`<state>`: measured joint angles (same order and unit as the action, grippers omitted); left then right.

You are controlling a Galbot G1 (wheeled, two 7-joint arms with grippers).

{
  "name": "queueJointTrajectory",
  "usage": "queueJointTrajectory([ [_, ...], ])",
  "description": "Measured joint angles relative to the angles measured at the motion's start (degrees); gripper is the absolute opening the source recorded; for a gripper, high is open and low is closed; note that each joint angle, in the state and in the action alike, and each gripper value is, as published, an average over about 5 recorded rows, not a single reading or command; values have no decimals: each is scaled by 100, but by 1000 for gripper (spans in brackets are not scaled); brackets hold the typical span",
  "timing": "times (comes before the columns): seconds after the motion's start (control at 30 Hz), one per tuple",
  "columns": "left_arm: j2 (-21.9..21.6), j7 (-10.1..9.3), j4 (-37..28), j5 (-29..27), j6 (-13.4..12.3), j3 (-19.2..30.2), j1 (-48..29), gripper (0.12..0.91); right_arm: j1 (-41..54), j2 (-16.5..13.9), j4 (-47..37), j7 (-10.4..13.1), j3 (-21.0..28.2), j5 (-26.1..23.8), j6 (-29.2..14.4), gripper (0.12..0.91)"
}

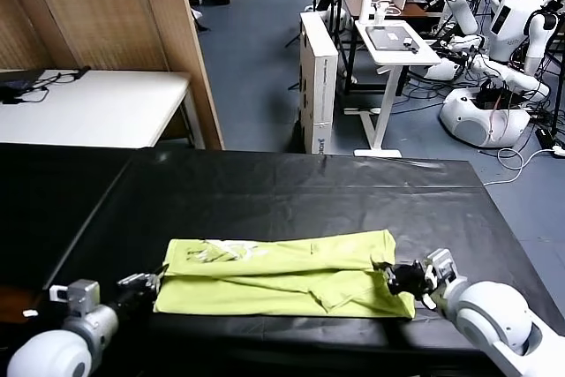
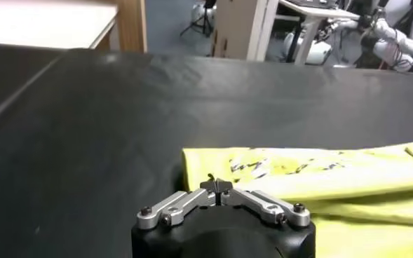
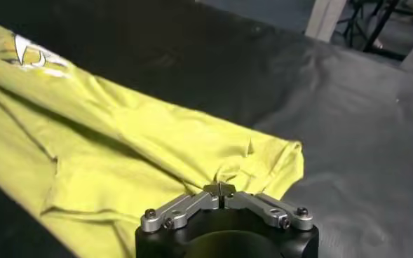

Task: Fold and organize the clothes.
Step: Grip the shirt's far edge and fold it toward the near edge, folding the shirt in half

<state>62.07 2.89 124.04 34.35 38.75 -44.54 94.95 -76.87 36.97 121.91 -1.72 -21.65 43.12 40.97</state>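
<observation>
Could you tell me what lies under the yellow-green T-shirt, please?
The T-shirt lies folded on a black table. The black surface shows all round it. Whatever is directly beneath the cloth is covered, as are its lower layers. Both end effectors, left and right, are at its ends.

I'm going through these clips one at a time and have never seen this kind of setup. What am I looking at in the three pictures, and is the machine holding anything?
This is a two-armed robot with a camera on its head and one on each wrist. The wide picture is the head camera, looking down at a table under a black cover. The other two look along each arm past its gripper.

A lime yellow-green T-shirt lies on the cover, already folded into a long band, with a white print near its left end. The left gripper is at the shirt's left edge, and its wrist view shows the fingertips closed together just before the cloth. The right gripper is at the right end, closed over bunched fabric. It seems to pinch the shirt, though the grip itself is hidden.

Behind the table are a white desk and other robots.
</observation>
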Motion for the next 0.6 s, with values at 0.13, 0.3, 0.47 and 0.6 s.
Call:
queueJointTrajectory([
  [0.13, 116, -72, 130, -53, 83, -91, 132, 420, -129, 34, 141, -13, -227, 141, -7, 489],
  [0.3, 263, -193, 256, 42, 75, -285, 165, 758, -160, 141, 227, 1, -589, 254, -50, 782],
  [0.47, 252, -384, 155, 342, -24, -465, -106, 899, 46, 338, 44, 185, -743, 250, -232, 902],
  [0.6, 197, -391, -36, 341, -136, -392, -451, 906, 359, 642, -275, 409, -644, 180, -369, 906],
])
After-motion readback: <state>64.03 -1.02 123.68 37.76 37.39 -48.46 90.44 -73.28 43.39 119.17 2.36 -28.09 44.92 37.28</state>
